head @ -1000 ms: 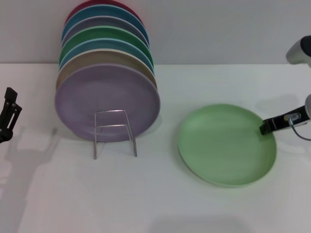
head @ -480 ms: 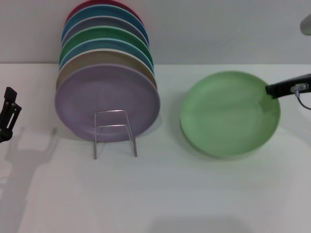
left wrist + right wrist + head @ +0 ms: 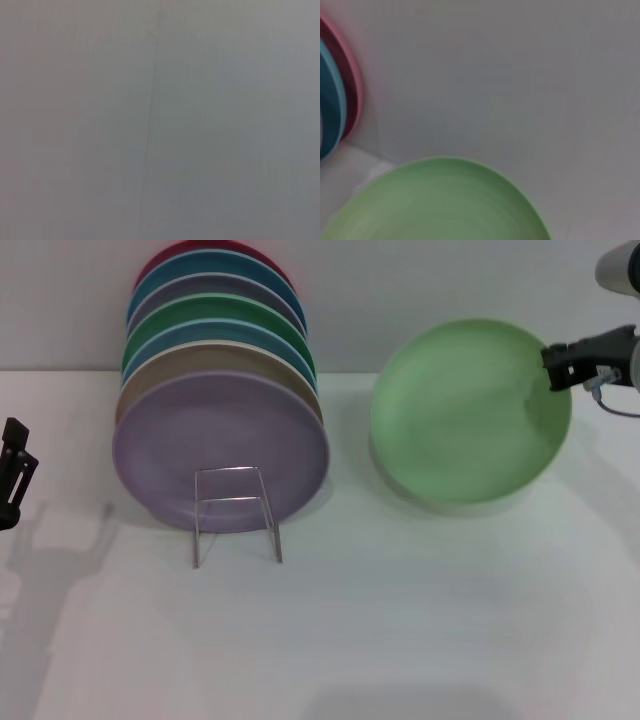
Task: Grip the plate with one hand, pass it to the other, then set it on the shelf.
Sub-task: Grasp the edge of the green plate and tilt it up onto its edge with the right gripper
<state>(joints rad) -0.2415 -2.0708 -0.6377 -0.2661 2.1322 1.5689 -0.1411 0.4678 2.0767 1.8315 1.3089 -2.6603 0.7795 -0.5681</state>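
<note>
White tabletop [image 3: 400, 620] and a pale wall filled the head view. Lifted clear of that table, the plate [image 3: 465, 410] hung tilted to the right of the shelf [image 3: 236, 512], well apart from it. The right gripper [image 3: 553, 368] was clamped on the plate's right rim. Behind the shelf, a row of coloured plates [image 3: 215, 370] stood on edge, the lilac plate [image 3: 220, 452] foremost, just behind the wire loop. Far left of the shelf, the left gripper [image 3: 14, 472] sat at the table's edge; whether its fingers were apart I could not tell.

From the left wrist, only a plain grey surface showed.

From the right wrist, the plate [image 3: 440, 200] filled the near edge, with the coloured plates [image 3: 337, 95] beyond.
</note>
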